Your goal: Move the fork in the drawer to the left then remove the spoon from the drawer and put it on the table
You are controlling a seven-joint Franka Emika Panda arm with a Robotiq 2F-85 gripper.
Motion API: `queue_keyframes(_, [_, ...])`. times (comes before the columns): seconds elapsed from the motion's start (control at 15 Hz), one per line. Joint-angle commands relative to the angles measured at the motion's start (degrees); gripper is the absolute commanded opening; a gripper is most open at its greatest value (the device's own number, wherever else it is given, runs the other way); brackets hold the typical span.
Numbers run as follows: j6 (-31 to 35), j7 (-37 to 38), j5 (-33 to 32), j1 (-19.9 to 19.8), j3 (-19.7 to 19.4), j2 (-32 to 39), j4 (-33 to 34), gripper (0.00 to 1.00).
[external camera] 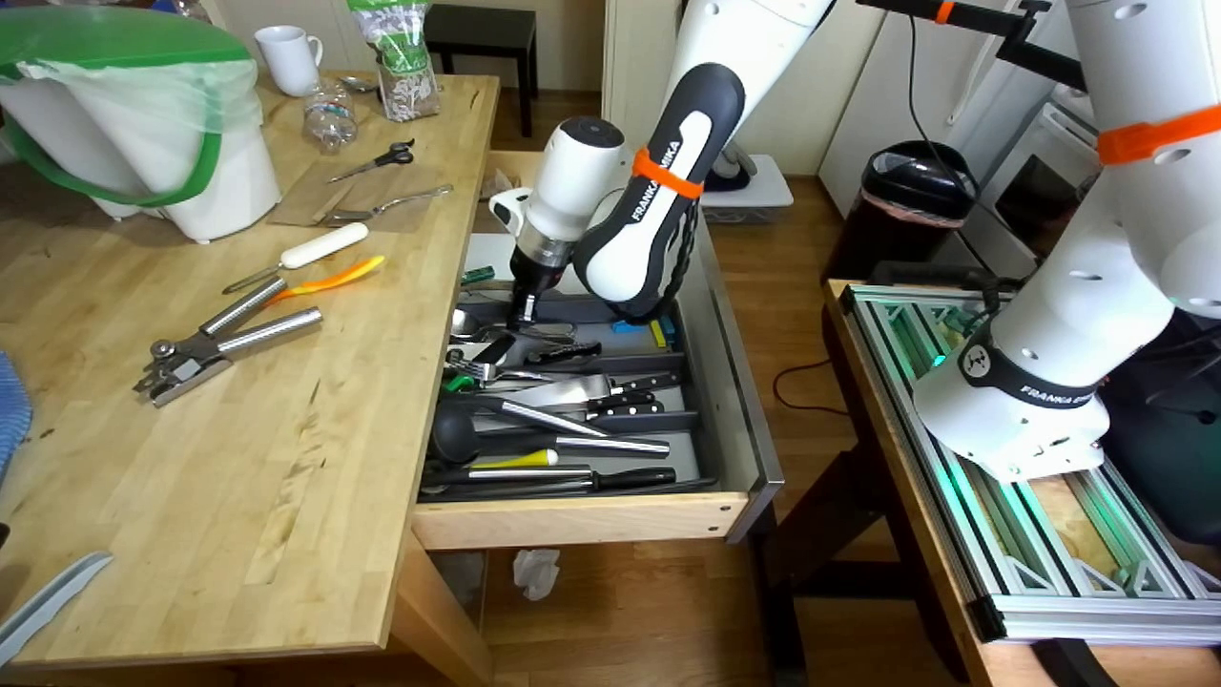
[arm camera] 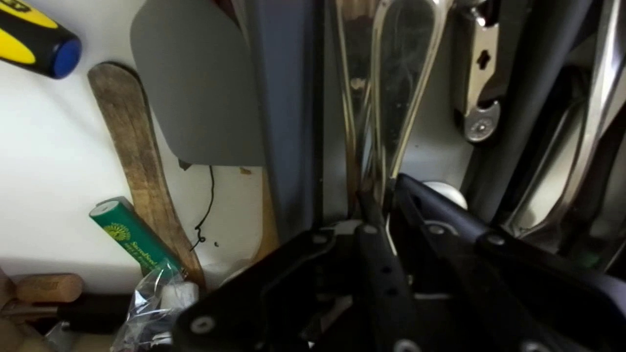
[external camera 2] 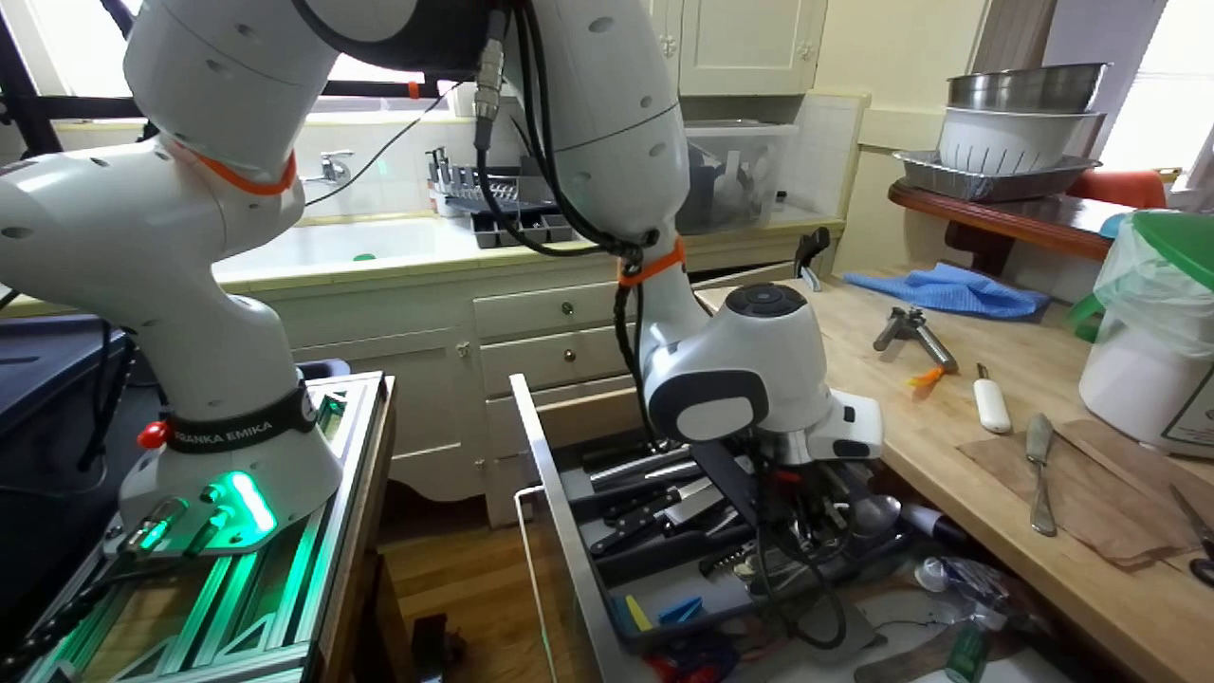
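Pinching in my black two-fingered gripper, jaws narrow: one slim silver metal handle; of which utensil, I cannot tell from here. Silver metal spoon, bowl visible: inside the dark grey compartmented tray of the wide shallow pale-wood drawer. Pale plank-grained butcher-block table: alongside the drawer, one white-handled tool lying on top.

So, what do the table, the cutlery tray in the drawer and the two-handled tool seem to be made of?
Table: wood, smooth, perhaps lightly sealed; joined planks and grain show.
Cutlery tray: probably plastic, dark grey; its surface looks smooth with a dull sheen, no visible grain.
Two-handled tool: most likely metal, polished along its handles, where bright highlights show.
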Motion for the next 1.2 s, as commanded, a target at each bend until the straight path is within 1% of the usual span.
queue_keyframes(0.0, [-5.3,0.0,0.3,-1.1,1.9,-4.5,-3.0,0.03])
queue_keyframes(0.27, [-12.8,-2.7,2.9,-3.8,6.2,-7.9,-4.4,0.03])
queue_keyframes(0.33, [-14.8,-3.0,3.9,-4.0,6.7,-9.0,-4.7,0.03])
queue_keyframes(0.4, [-18.2,-4.3,5.6,-5.4,8.4,-10.2,-4.9,0.03])
queue_keyframes(0.47, [-20.7,-5.8,7.5,-6.2,9.3,-11.3,-5.2,0.03])
queue_keyframes(0.53, [-24.3,-8.4,10.3,-7.8,11.1,-12.5,-5.3,0.03])
queue_keyframes(0.73, [-33.5,-15.8,18.6,-9.9,13.1,-15.9,-4.9,0.03])
queue_keyframes(0.87, [-40.1,-20.6,23.5,-9.6,12.1,-18.7,-4.7,0.03])
queue_keyframes(1.13, [-52.2,-28.9,29.7,-6.3,6.8,-23.7,-4.2,0.03])
